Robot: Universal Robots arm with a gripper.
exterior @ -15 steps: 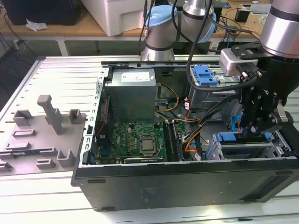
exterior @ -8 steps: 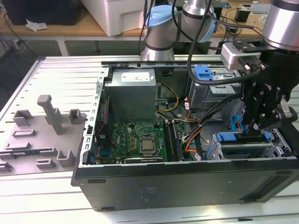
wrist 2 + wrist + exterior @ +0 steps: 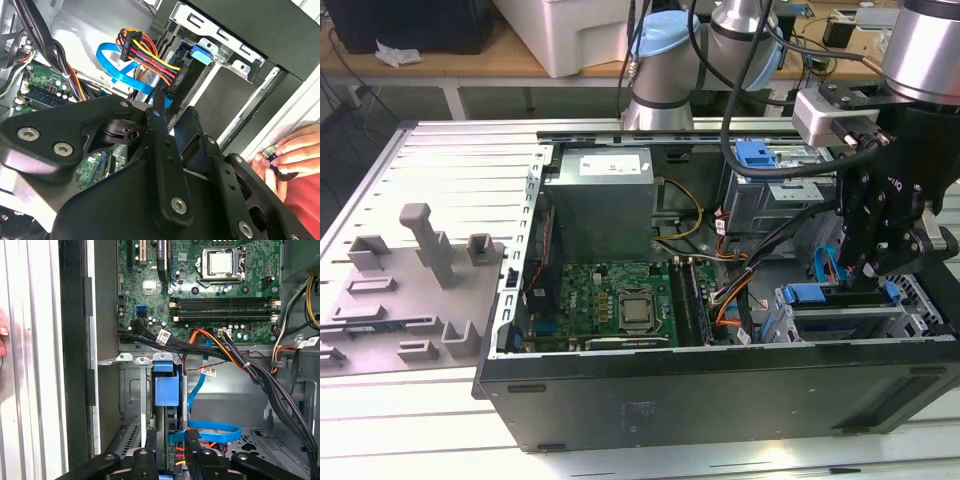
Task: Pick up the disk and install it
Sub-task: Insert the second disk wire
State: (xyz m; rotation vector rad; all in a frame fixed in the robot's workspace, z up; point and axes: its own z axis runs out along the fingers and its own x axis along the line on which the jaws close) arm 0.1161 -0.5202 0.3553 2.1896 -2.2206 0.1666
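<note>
Looking past your gripper point(image 3: 172, 460), you find its black fingers point(image 3: 192, 442) still partly open at the disk's point(image 3: 166, 390) rear edge, though that spot is partly hidden. The blue plastic carrier stands edgewise in the grey metal drive cage point(image 3: 131, 390); beyond lies the green motherboard point(image 3: 200, 290).

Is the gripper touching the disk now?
Cannot tell. In the first wrist view the gripper sits right at the disk standing in its bay, but the contact spot is hidden by the gripper's own links.
</note>
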